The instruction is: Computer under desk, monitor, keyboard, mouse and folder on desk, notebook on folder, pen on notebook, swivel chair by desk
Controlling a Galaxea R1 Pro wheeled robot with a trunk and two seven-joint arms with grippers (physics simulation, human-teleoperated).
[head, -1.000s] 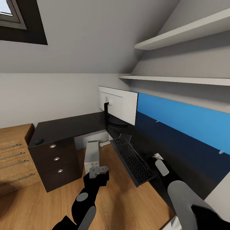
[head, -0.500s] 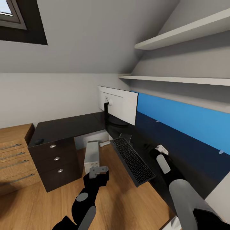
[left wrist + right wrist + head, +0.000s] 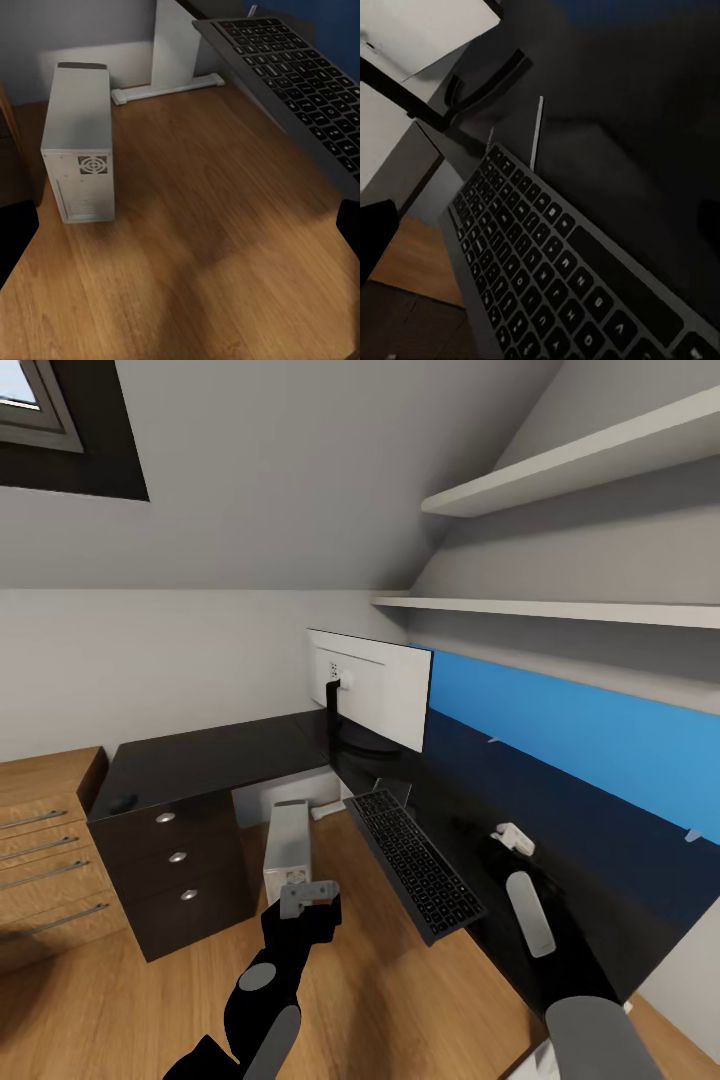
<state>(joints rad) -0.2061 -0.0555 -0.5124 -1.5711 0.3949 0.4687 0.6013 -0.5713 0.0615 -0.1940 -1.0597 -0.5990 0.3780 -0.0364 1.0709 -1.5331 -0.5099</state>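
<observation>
Glossy black L-shaped tabletop (image 3: 215,755) carries the wide monitor with white back and black round-base stand (image 3: 375,685) at 12 o'clock and the slim black full-size keyboard (image 3: 412,861), which hangs partly over the front edge. Small black oval mouse (image 3: 123,801) sits at the tabletop's 9 o'clock end, above the dark drawers with round silver knobs (image 3: 178,857); drawers shut, contents not visible. Light grey upright computer tower (image 3: 286,850) stands on the wood floor (image 3: 380,1000) by the white leg (image 3: 174,45). Left tool (image 3: 307,893) hovers over the floor near the tower, fingers spread, holding nothing. Right tool (image 3: 514,838) reaches over the tabletop at 3 o'clock of the keyboard, arm extended forward; grip state: cannot tell.
</observation>
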